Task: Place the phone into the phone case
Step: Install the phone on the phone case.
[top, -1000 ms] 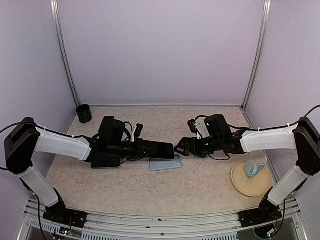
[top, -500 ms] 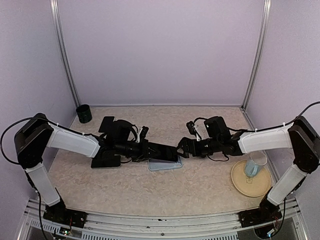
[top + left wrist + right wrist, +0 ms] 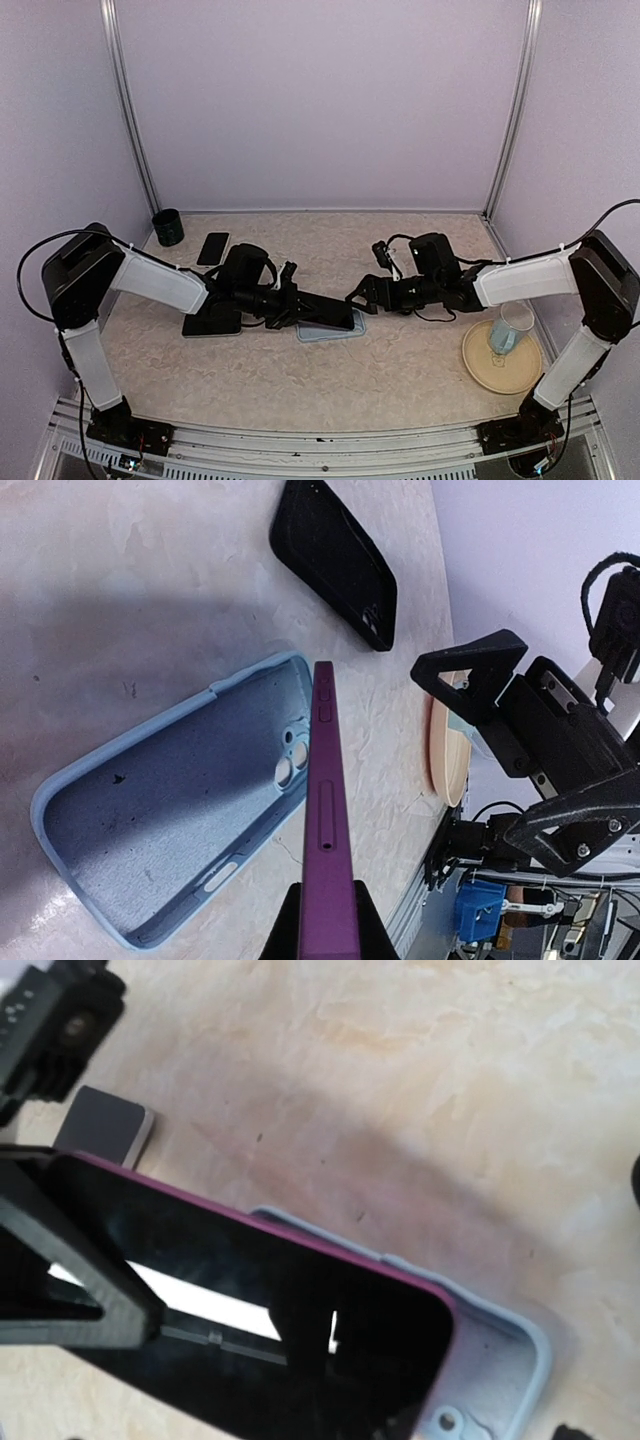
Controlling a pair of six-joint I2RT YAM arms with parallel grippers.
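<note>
The purple phone shows edge-on in the left wrist view, with my left gripper shut on its near end. It hangs tilted over the light blue phone case, which lies open side up on the table. From above, the phone reaches across the case from the left gripper. My right gripper stands open just beyond the phone's far end, with nothing between its fingers. The right wrist view shows the phone's black screen above the case's camera end.
A black phone and a black cup sit at the back left. A black slab lies under the left arm. A black case-like item lies past the blue case. A beige plate holding a cup stands at the right.
The left arm has stretched right and lowered the phone over the blue case, uncovering the black phone at the back left. The right gripper has barely moved and stayed open.
</note>
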